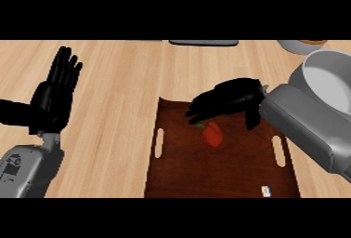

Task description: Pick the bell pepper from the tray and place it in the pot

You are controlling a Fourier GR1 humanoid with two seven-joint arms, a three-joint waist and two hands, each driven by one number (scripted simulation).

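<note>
At the near edge, the left forearm (27, 168) comes in from the lower left, and the tray (219, 172) lies on the wooden bench (116, 139) just right of the middle. The tray is dark brown, with a slot handle cut along each long side. A small white thing (266, 190) sits by its near right corner; what it is cannot be told.

Farther in, the red bell pepper (213, 134) lies on the tray's far half, its green stem pointing to the far left. The right hand (226, 100) hangs right over it, palm down. The fingers are bent downward with their tips just by the stem, and the thumb (252, 118) is held apart on the pepper's right. The hand is spread, not closed around the pepper; whether the fingertips touch it cannot be told. The grey right forearm (308, 128) runs back toward the lower right.

On the left, well apart from the tray, the left hand (56, 95) rests open with straight fingers pointing up, holding nothing.

Beyond the right forearm stands the grey pot (326, 76), near the tray's far right corner. Behind it a bowl (298, 46) shows at the far edge, and a dark flat object (204, 42) lies at the far middle.
</note>
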